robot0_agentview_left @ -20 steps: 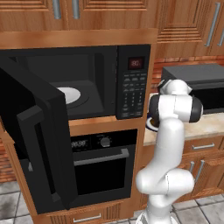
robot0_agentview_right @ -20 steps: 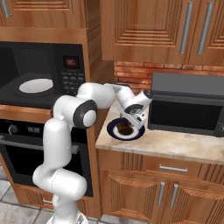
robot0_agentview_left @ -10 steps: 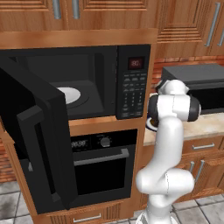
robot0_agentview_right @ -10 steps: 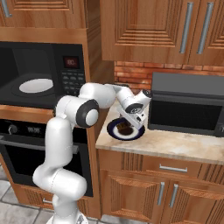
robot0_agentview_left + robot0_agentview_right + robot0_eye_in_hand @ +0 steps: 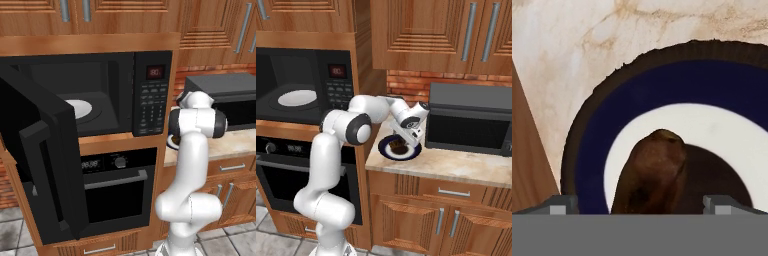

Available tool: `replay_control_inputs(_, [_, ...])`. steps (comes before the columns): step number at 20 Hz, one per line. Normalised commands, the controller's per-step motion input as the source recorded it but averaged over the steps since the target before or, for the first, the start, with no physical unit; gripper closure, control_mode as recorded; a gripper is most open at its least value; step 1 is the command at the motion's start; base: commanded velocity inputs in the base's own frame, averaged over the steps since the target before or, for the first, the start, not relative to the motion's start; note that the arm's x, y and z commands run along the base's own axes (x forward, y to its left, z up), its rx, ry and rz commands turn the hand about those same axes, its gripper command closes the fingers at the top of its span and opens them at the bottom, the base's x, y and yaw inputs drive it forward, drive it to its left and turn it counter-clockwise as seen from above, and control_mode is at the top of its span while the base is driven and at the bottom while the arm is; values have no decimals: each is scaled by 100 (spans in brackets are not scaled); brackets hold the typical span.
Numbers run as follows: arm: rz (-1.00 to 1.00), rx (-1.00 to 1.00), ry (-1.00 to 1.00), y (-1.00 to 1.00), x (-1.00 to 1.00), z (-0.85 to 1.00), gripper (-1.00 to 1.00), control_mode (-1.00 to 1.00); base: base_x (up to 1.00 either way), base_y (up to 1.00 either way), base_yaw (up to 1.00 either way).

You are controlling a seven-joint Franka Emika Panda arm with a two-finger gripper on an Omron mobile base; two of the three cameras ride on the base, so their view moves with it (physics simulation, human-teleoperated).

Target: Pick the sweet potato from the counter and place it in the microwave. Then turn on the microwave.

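Observation:
The sweet potato (image 5: 654, 175), a dark brown lump, lies on a round blue-rimmed plate (image 5: 592, 150) on the pale stone counter (image 5: 572, 60). In the hand view my gripper (image 5: 642, 205) is open right over it, with one fingertip on each side of the lump and not touching it. From the right base view the sweet potato (image 5: 399, 148) sits on the plate (image 5: 387, 152) just under my gripper (image 5: 406, 140). The microwave (image 5: 150, 95) stands to the left with its door (image 5: 45, 165) swung wide open and its white turntable (image 5: 80, 107) bare.
A smaller dark grey box appliance (image 5: 471, 120) stands on the counter (image 5: 456, 162) just right of the plate. A black oven (image 5: 115, 190) sits below the microwave. The open microwave door juts far out to the left. Wooden cabinets hang above.
The hand has edged slightly to the right over the plate. The jaws stay open and the sweet potato has not moved.

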Motion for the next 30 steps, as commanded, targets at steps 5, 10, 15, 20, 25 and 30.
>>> replay_control_inputs(5, [0, 0, 2, 0, 8, -14, -100, -100, 0, 0, 0])
replay_control_inputs(10, [0, 0, 1, 0, 4, -17, -100, -100, 0, 0, 0])
replay_control_inputs(15, [0, 0, 1, 0, 1, -15, -100, -100, 0, 0, 0])
replay_control_inputs(20, [0, 0, 1, 0, 0, -17, -100, -100, 0, 0, 0])
replay_control_inputs(25, [0, 0, 1, 0, 0, -14, -100, -100, 0, 0, 0])
replay_control_inputs(30, [0, 0, 1, 5, 0, -17, -100, -100, 0, 0, 0])
